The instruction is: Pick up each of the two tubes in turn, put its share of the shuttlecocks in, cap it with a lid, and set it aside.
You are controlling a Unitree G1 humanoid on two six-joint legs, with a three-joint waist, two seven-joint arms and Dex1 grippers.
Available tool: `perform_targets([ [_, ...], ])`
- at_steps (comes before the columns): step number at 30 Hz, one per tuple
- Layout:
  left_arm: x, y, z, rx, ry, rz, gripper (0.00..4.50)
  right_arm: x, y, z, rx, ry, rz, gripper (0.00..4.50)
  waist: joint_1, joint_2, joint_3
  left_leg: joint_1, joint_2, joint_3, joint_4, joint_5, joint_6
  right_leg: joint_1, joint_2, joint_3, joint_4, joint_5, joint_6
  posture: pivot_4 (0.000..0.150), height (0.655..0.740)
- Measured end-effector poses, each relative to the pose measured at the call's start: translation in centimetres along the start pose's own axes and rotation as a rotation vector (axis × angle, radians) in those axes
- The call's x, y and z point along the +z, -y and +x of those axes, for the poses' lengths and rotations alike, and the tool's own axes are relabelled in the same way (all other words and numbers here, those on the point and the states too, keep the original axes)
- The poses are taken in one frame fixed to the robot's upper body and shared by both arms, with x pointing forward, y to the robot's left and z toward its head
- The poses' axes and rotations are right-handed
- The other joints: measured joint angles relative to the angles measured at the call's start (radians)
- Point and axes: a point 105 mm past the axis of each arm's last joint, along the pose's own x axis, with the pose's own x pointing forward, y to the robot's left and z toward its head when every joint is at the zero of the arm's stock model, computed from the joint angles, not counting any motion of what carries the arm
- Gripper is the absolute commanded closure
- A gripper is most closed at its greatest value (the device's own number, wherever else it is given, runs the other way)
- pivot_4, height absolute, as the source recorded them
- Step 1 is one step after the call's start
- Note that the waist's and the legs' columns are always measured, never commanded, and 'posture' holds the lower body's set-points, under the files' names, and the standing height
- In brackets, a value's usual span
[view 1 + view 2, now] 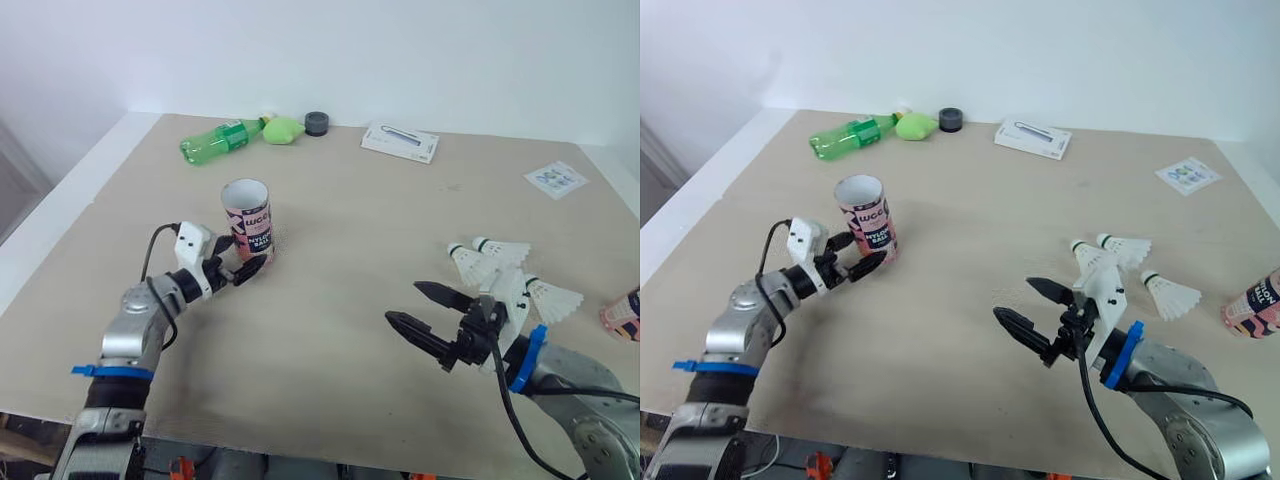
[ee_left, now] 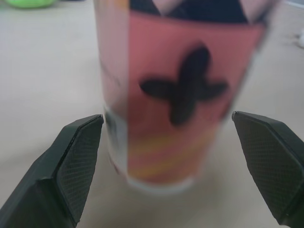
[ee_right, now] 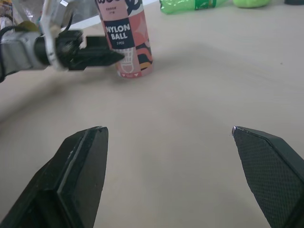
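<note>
at the lower left of the head view, the left gripper (image 1: 240, 262) is spread wide at the foot of the upright tube (image 1: 247, 218), with one black finger on each side. the left wrist view shows a gap between each fingertip and the tube wall, so the gripper holds nothing. the tube is pink with dark print and its open mouth faces up. it stands on the table (image 1: 330, 340), left of centre.

at the lower right, the right gripper (image 1: 404, 302) sits low over the tabletop. its two fingers are far apart with nothing between them, and they point toward the left side of the frame. just beyond it, toward the right edge, three white shuttlecocks (image 1: 505, 252) lie on their sides. two are close together and the third is a little apart to the right. a second pink tube (image 1: 1252, 306) lies at the far right edge, partly cut off by the frame.

along the top of the table, from upper left to upper right, lie:
- a green bottle (image 1: 222, 140) on its side
- a yellow-green lump (image 1: 283, 129) touching the bottle's cap end
- a dark round lid (image 1: 317, 122) just beside the lump
- a flat white box (image 1: 400, 141)
- a printed card (image 1: 555, 179), well apart from the rest
</note>
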Motion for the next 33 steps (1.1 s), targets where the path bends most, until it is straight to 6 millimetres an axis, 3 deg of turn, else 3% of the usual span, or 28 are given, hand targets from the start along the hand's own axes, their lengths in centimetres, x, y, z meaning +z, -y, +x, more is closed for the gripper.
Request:
perform_targets([
  [9,0.4,0.4,1.7,-0.035,0.009,0.019,0.0,0.2,0.2,-0.5,-0.028,0.003,-0.004,0.04,0.0,0.0,0.0,0.0,0.0,0.0,0.0,0.0,0.0,0.0,0.0,0.0,0.0,0.0,0.0,0.15,0.7294],
  [10,0.4,0.4,1.7,-0.036,0.01,0.019,0.54,0.1,0.2,-0.5,-0.032,-0.002,0.001,0.0,0.0,0.0,0.0,0.0,0.0,0.0,0.0,0.0,0.0,0.0,0.0,0.0,0.0,0.0,0.0,0.15,0.7294],
  [13,0.5,0.4,1.7,-0.032,0.012,0.019,1.43,-0.1,0.3,-0.6,-0.04,-0.008,0.008,0.0,0.0,0.0,0.0,0.0,0.0,0.0,0.0,0.0,0.0,0.0,0.0,0.0,0.0,0.0,0.0,0.15,0.7294],
  [20,0.6,1.0,1.5,-0.05,0.02,0.031,1.43,0.1,0.2,-0.6,-0.035,-0.011,0.007,0.0,0.0,0.0,0.0,0.0,0.0,0.0,0.0,0.0,0.0,0.0,0.0,0.0,0.0,0.0,0.0,0.15,0.7294],
  [27,2.0,4.8,0.9,-0.321,-0.003,0.166,1.43,0.7,0.5,-1.1,-0.033,-0.012,-0.013,0.0,0.0,0.0,0.0,0.0,0.0,0.0,0.0,0.0,0.0,0.0,0.0,0.0,0.0,0.0,0.0,0.15,0.7294],
  [33,2.4,8.1,-1.3,-0.68,-0.141,0.268,1.43,2.2,1.6,-2.7,-0.058,0.016,-0.014,0.0,-0.001,0.0,0.0,0.0,0.0,0.0,0.0,0.0,0.0,0.0,0.0,0.0,0.0,0.0,0.0,0.15,0.7294],
])
